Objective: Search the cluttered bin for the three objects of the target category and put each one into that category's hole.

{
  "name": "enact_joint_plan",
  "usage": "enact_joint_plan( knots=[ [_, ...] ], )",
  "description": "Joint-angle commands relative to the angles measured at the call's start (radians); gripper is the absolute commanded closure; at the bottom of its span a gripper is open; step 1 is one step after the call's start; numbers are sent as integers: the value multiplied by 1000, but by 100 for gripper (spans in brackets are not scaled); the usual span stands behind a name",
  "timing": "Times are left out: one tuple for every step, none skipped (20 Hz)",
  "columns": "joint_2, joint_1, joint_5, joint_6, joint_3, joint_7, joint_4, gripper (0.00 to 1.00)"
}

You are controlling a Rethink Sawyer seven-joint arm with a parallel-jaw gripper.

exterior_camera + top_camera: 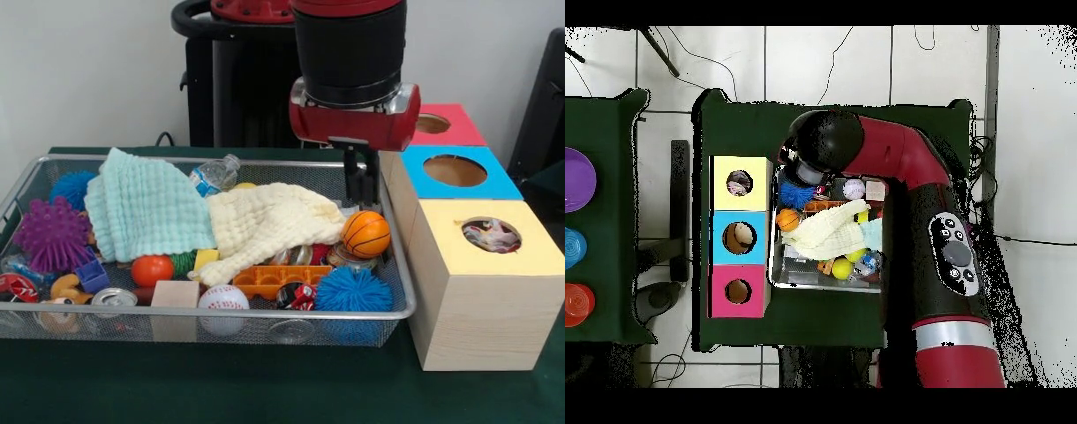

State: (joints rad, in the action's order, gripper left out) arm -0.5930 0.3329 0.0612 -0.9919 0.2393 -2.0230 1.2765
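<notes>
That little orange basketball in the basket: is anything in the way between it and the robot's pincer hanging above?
Nothing visible. The basketball lies uncovered on top of the clutter at the wire basket's end nearest the boxes. The pincer hangs above and in front of it. The yellow cloth lies beside the ball, not over it.

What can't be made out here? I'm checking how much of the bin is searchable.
- Items under the mint green cloth and pale yellow cloth: covered, front view.
- Gripper opening: fingers merge, front view; arm covers it overhead.
- Wire mesh bin right side: red arm covers it overhead.
</notes>
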Motion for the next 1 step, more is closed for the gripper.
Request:
enact_joint_plan(
  knots=[
    [23, 10, 50, -22, 95, 176, 80, 100]
  ],
)
